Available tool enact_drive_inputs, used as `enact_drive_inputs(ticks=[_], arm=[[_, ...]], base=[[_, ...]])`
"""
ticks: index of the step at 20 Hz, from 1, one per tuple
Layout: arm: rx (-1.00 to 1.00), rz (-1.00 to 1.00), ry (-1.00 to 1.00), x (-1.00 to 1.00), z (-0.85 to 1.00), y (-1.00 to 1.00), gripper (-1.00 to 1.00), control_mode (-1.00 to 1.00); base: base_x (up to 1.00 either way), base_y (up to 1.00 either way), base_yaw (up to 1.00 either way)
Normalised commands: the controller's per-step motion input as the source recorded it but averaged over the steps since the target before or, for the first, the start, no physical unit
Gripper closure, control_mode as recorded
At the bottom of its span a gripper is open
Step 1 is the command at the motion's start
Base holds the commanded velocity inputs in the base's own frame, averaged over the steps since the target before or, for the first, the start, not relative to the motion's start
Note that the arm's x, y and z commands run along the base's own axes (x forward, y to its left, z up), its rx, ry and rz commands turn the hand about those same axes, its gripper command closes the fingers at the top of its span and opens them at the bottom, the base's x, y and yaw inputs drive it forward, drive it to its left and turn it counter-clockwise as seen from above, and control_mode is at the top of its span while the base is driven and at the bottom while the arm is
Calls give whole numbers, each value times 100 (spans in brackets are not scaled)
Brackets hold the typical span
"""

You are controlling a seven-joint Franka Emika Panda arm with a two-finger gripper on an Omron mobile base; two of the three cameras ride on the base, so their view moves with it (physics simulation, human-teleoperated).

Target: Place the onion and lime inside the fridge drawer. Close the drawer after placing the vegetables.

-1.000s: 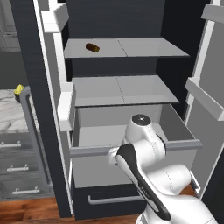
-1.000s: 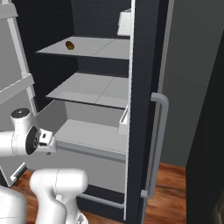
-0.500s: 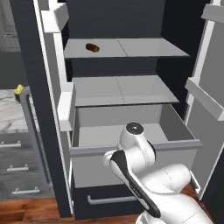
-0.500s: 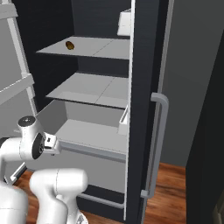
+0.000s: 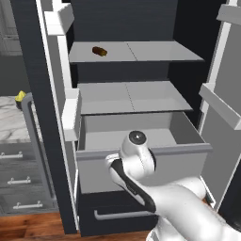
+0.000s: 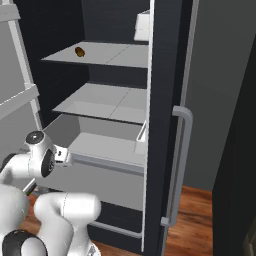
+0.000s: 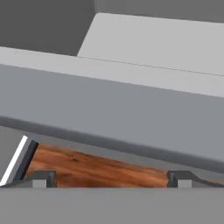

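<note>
The fridge drawer [image 5: 141, 165] is a wide light grey box, pulled out below the two fridge shelves; what shows of its floor [image 6: 107, 145] is bare. My gripper [image 7: 111, 179] is open with nothing between its fingers and sits just in front of the drawer's flat front [image 7: 109, 109], close to its upper edge. From the right base view the hand [image 6: 62, 155] is at the drawer's left front corner. In the left base view my white forearm [image 5: 134, 162] covers part of the drawer front. The onion and the lime are out of view.
A small brown oblong item [image 5: 99, 51] lies on the top shelf. The open fridge door [image 6: 167, 125] with its grey bar handle stands to the right. A yellow-green pointed thing [image 5: 20, 96] sits on the marble counter at left, above grey cabinet drawers [image 5: 19, 181]. Wooden floor [image 7: 96, 168] lies below.
My wrist has shifted slightly left and down in front of the drawer. The drawer has been pushed in a little but is still pulled out, and nothing else has moved.
</note>
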Motion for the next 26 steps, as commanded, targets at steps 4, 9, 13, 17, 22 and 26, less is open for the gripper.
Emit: enact_drive_inputs(ticks=[4,9,13,17,22,26], arm=[[7,0,-21,84,-31,-22,-100,-100],[8,0,-17,87,-11,-21,-100,-100],[7,0,-13,81,0,-19,-100,-100],[2,0,-12,75,7,-16,-100,-100],[0,0,-5,61,10,-12,-100,-100],[0,0,-1,58,21,-9,-100,-100]], base=[[0,0,0],[0,0,0],[0,0,0],[0,0,0],[0,0,0],[0,0,0]])
